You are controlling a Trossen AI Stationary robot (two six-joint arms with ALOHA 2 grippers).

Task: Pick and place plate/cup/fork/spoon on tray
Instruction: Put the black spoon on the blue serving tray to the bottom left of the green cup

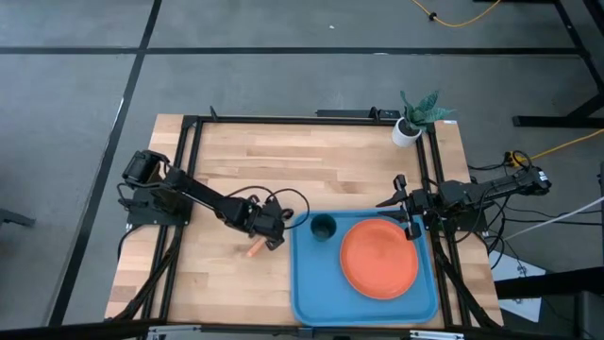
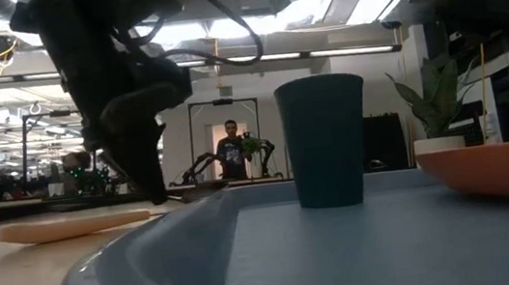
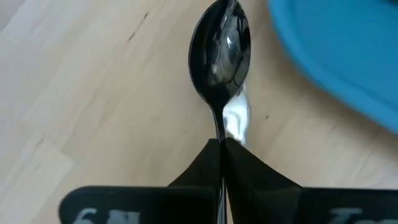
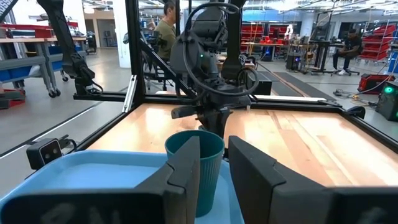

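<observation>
Left wrist view | left gripper [image 3: 222, 149] jaws pinched on spoon [image 3: 221, 46] handle, bowl pointing ahead | tray [image 1: 307, 283] edge at 3 o'clock, just beside | right gripper [image 1: 409, 215] narrowly parted, waiting above tray's right rim

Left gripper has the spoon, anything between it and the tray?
Nothing visible blocks it. The left gripper is shut on the spoon just outside the tray's left rim, with only bare wood between. Inside, the cup stands at the far-left corner and the plate fills the right side; the strip below the cup is free.
</observation>
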